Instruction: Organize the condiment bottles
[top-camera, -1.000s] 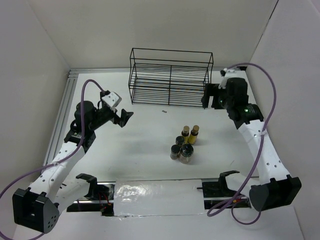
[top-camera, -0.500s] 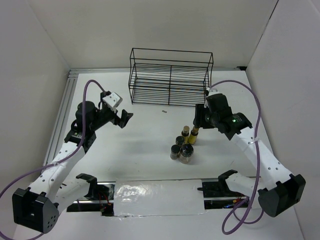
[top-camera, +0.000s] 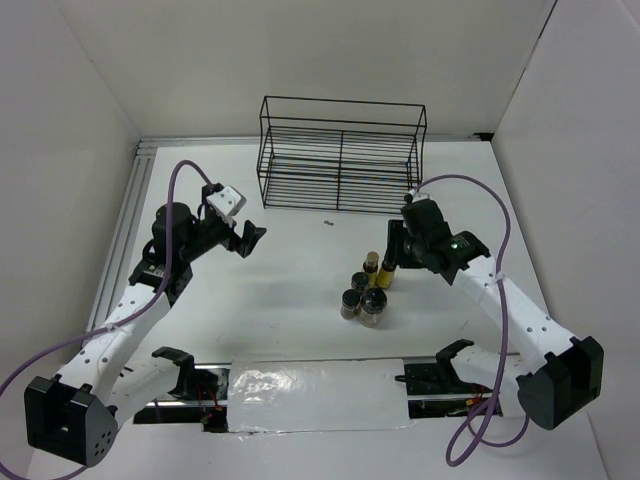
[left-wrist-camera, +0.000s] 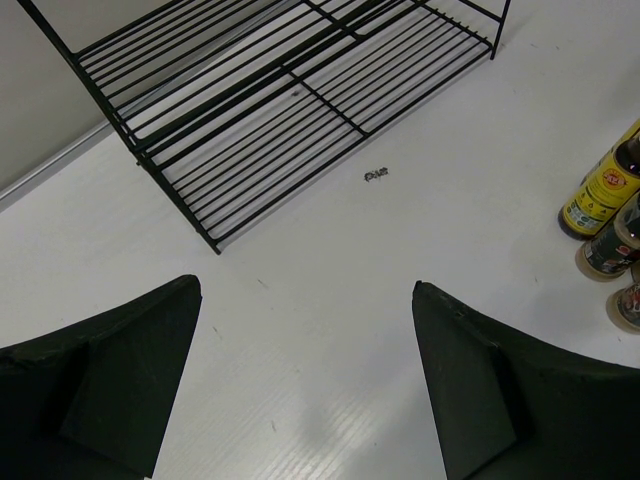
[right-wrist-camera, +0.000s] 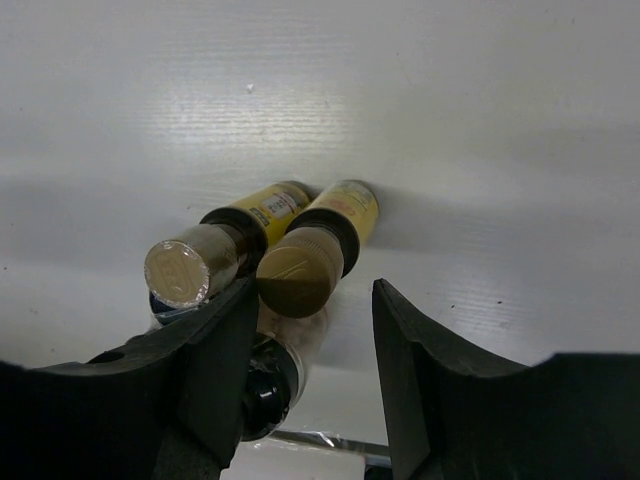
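Five condiment bottles (top-camera: 371, 303) stand clustered: two slim yellow (tan-capped), three dark-lidded.

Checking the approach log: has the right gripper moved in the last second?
Yes. The right gripper has left the right end of the wire rack and come toward the near edge and leftward, now open over the slim yellow bottles.

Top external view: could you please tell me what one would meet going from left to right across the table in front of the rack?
In order: left arm's base → left gripper → small dark speck → condiment bottles → right arm's base. The right gripper overlaps the bottles, so it is omitted.
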